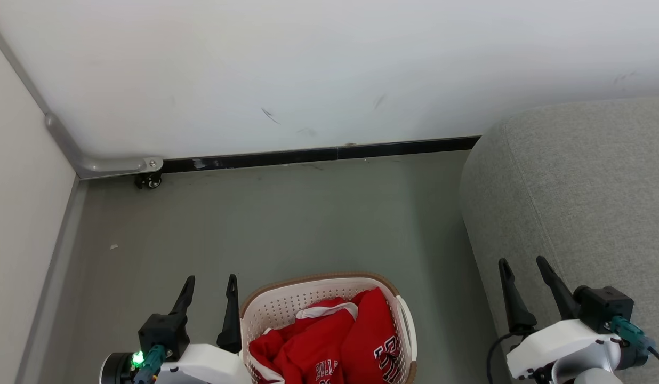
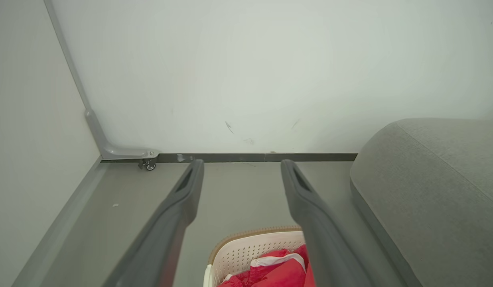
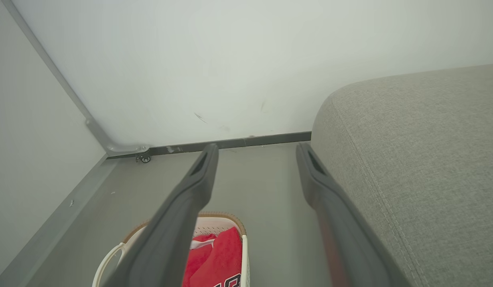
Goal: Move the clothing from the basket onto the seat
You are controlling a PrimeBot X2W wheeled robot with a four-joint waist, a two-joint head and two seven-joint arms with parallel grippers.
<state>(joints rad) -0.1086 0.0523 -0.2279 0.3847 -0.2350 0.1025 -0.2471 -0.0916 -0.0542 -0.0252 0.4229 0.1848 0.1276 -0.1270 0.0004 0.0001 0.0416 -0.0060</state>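
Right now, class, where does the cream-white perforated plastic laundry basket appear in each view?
Head view: basket at bottom centre.
Left wrist view: basket at bottom edge, right of centre.
Right wrist view: basket at bottom edge, left of centre.
Shared landmark: small black caster wheel below the wall.

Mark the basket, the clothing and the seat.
basket (image 1: pixel 287 305): head view, on its perforated far wall.
clothing (image 1: pixel 329 341): head view, on the red fabric mid-pile.
seat (image 1: pixel 575 186): head view, on its grey upholstered top.
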